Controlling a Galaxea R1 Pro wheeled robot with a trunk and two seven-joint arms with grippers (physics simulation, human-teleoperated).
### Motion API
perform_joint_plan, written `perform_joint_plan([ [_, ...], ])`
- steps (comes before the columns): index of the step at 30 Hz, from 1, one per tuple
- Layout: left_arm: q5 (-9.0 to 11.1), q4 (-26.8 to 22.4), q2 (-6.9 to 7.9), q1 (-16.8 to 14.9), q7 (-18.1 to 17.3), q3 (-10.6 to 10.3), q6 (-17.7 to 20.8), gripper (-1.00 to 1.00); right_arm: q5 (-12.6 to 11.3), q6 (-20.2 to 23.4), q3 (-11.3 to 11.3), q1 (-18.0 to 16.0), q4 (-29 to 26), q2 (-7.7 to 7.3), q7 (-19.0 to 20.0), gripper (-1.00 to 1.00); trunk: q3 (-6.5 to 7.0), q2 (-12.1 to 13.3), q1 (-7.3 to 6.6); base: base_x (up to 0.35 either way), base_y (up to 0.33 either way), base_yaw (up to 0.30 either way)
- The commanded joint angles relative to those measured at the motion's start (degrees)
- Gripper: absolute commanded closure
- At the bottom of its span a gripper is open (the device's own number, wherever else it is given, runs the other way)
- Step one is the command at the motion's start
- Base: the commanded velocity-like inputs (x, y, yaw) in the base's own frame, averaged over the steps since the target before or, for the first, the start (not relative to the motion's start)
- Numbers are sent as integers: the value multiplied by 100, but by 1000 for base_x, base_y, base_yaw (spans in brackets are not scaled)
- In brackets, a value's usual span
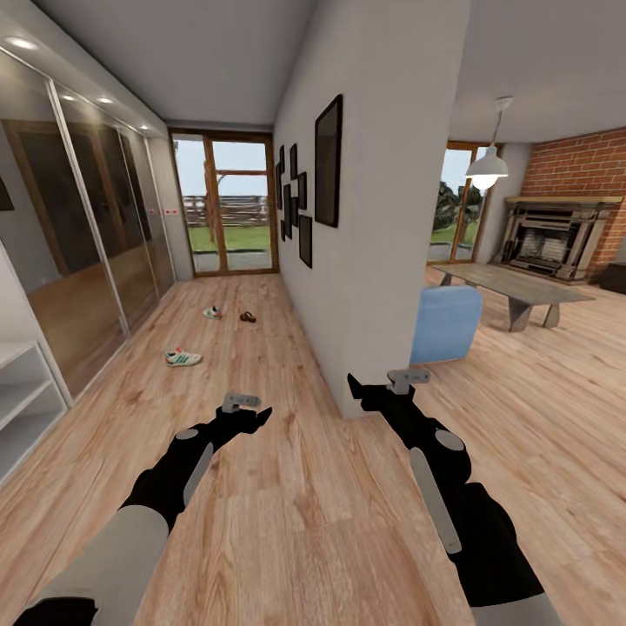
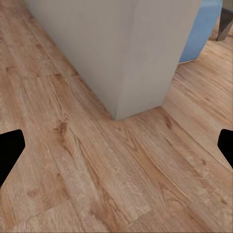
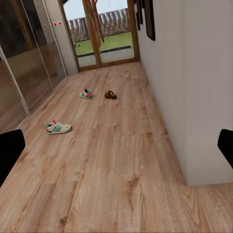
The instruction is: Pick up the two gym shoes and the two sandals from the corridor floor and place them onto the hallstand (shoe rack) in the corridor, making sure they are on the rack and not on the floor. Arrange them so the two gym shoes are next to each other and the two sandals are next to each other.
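Our left tool (image 1: 246, 409) and right tool (image 1: 382, 389) both spread apart and empty over the floor (image 1: 287, 487), rack (image 1: 22, 391) at left, one sneaker (image 1: 183, 357) ahead, farther on another sneaker (image 1: 212, 312) beside a sandal (image 1: 248, 317)

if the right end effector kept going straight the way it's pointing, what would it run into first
Probably bare light brown wood-plank corridor floor: the right end effector points down the corridor, open and empty. The nearer white, green-striped gym shoe lies off to one side; depth is uncertain.
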Motion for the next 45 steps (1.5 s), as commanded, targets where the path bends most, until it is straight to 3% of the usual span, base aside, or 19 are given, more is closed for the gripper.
perform_joint_plan([
  [1,-4,-10,4,-2,-20,8,37,-100,-21,30,-6,-3,-7,2,11,-100,-6,-3,3,332,0,0],
  [14,-5,-10,23,-1,-24,102,34,-100,-21,30,-5,-3,-7,2,11,-100,-6,-3,3,172,0,48],
  [36,-10,-10,22,-2,-30,168,34,-100,-21,30,-7,-3,-7,2,2,-100,-6,-3,3,5,0,267],
  [45,-10,-10,22,-2,-30,190,34,-100,-21,30,-7,-3,-7,2,2,-100,-6,-3,3,243,1,275],
])
